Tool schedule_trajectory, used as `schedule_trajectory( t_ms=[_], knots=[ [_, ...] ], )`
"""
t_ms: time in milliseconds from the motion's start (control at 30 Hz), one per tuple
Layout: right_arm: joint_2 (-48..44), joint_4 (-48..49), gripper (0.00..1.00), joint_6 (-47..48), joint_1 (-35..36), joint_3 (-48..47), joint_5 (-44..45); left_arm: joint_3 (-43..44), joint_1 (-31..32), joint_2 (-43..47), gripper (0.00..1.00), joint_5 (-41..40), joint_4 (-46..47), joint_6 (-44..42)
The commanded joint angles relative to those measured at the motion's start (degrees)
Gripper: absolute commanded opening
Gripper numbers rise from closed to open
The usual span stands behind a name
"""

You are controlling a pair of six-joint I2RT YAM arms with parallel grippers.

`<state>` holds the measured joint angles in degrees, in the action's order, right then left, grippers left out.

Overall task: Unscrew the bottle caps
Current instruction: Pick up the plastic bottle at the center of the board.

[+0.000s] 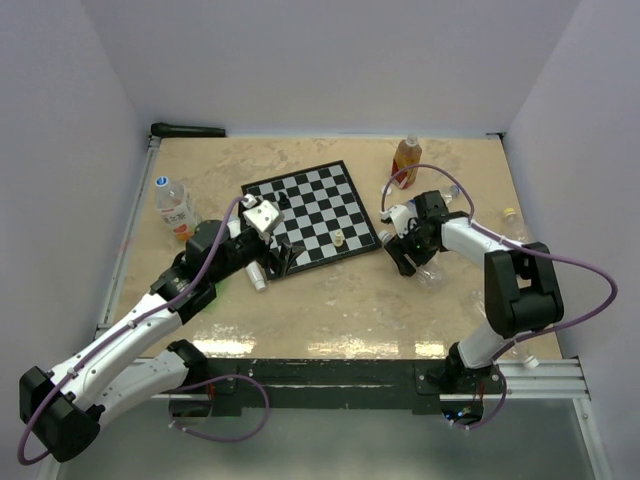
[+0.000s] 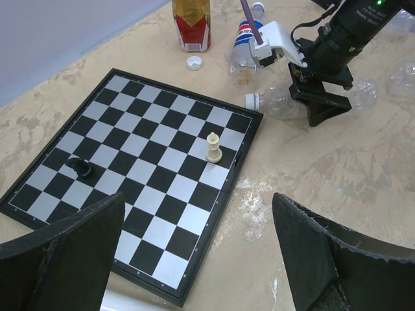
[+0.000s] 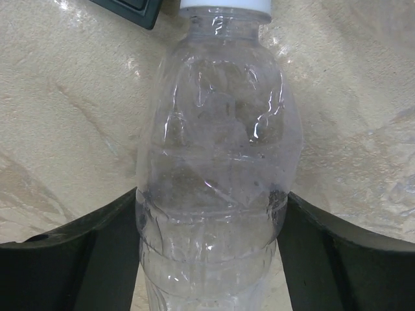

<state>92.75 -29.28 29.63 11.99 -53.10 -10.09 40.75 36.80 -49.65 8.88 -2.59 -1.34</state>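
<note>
White plastic, the cap [image 3: 225,6] sits on the neck of a clear bottle [image 3: 214,129] lying on the counter [image 3: 65,97]. It is ahead of the right hand [image 3: 211,197], beyond its fingertips, beside the chessboard [image 2: 142,162] corner. That hand's fingers are closing on the bottle's body from both sides, not yet grasping it. The left hand [image 2: 198,207] hangs released over the board's near edge, holding nothing.

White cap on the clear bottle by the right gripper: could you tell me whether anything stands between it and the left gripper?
Yes: the chessboard lies flat between the open left gripper and the white cap, and a cream chess piece stands on it roughly in that line.
</note>
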Motion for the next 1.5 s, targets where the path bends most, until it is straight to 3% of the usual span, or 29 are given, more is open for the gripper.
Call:
schedule_trajectory(
  t_ms=[0,233,400,467,967,1467],
  knots=[
    [-0.4,-1.3,0.7,1.9,0.1,0.4,0.4,-0.2,0.0,0.6,1.0,-0.2,2.8,-1.3],
    [-2.0,-4.6,0.51,4.6,0.2,0.4,0.8,-0.3,0.0,0.7,1.0,-0.2,2.8,-1.4],
    [-4.2,-8.0,0.3,7.3,0.2,0.5,0.3,-0.3,0.0,0.8,1.0,-0.1,2.8,-1.4],
    [-5.3,-9.6,0.27,8.3,0.2,0.4,0.1,-0.4,0.0,0.9,1.0,0.1,2.7,-1.4],
    [-14.1,-19.9,0.17,15.7,0.2,-3.0,-8.6,-0.2,0.0,0.7,1.0,1.5,2.8,-0.3],
    [-18.5,-23.7,0.15,18.9,0.3,-8.6,-20.1,-1.2,-0.1,2.9,1.0,5.3,5.9,7.7]
  ],
)
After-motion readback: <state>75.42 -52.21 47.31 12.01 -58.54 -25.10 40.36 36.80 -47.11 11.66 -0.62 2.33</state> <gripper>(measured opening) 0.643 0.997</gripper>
